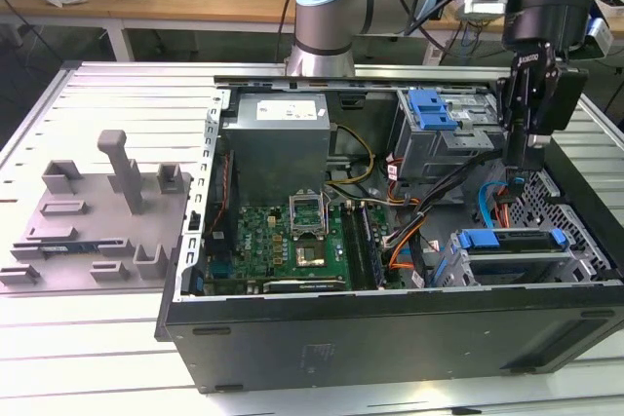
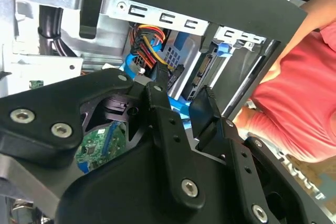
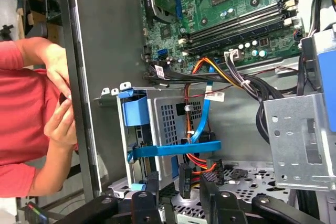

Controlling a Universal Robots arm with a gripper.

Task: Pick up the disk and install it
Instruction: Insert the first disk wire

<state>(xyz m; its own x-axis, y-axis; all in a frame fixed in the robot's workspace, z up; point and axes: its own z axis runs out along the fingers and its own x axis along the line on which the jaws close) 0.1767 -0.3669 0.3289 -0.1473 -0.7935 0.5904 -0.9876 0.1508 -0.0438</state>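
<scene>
Your jaws stand released, grasping nothing, above the computer case (image 1: 390,333) at the exterior view's right. The disk (image 1: 512,241) lies just below them inside the case, long axis running across that view. It appears seated, though this is unconfirmed.

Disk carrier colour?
Bright blue; the carrier shows best in the exterior view.

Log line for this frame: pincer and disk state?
pincer: open, holding nothing | location: above disk, exterior view's right end of case | disk: seated in case, not gripped
</scene>
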